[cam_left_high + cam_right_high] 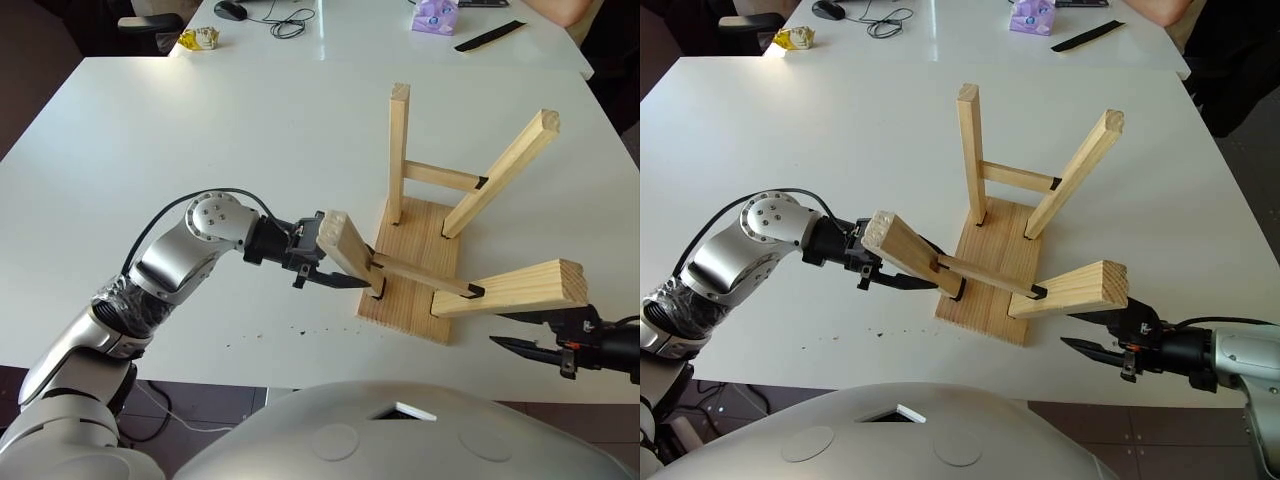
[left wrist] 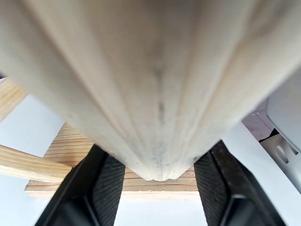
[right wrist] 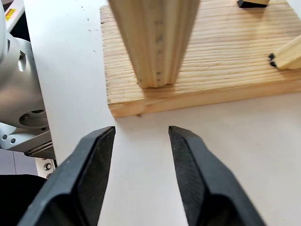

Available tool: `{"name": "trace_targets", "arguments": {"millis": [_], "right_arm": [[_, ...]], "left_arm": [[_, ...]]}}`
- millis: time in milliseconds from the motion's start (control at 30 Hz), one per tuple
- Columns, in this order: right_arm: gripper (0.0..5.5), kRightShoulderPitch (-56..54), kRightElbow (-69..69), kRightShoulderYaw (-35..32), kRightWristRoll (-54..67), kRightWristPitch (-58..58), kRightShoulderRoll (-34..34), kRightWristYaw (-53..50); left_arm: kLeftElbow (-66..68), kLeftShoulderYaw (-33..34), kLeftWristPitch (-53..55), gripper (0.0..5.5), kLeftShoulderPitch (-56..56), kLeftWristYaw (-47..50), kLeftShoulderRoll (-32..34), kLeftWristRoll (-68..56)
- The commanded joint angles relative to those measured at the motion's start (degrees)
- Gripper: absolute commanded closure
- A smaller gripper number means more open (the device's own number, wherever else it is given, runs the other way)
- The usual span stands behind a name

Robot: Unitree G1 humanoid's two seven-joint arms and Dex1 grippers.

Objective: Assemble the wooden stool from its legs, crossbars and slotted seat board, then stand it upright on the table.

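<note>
White tabletop (image 1: 200, 130) carries the stool upside down, its pale slotted wooden seat board (image 1: 425, 235) lying flat with four square pale wooden legs rising from it. I see the left gripper (image 1: 340, 272) clamped on the near-left leg (image 1: 350, 250), with one black finger hidden behind the wood, while the right gripper (image 1: 520, 332) hangs with its jaws apart just under the outer end of the near-right leg (image 1: 520, 288), holding nothing. One thin wooden crossbar (image 1: 425, 276) joins the two near legs and another (image 1: 440, 176) the far pair, but I cannot make out how deep any leg sits in its slot.
</note>
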Motion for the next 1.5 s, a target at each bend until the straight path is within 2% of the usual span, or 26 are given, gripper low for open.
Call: {"name": "trace_targets", "arguments": {"millis": [33,267,567,967,1500], "right_arm": [[2.73,-2.73,-1.43,4.73,-1.21,-1.34,2.87,-6.68],[1.65,-6.26,0.71,8.47,-2.37,-2.81,5.78,-14.32],[0.15,-7.6,0.33,10.71,1.17,-3.23,3.57,-12.08],[0.11,-14.54,1.26,12.61,3.04,-3.61,3.13,-11.93],[2.75,-18.6,2.39,12.06,5.7,-3.21,2.79,-10.38]], "left_arm": [[6.93,-4.52,5.77,3.43,4.58,0.72,4.42,13.24],[7.07,-4.3,5.72,3.43,5.1,1.55,4.23,13.21],[8.51,-4.11,5.32,3.43,3.93,1.61,3.62,13.49],[10.24,-4.41,4.14,3.43,2.23,-0.36,4.18,13.77],[10.66,-4.17,4.04,3.43,1.83,-1.49,4.39,13.58]]}}
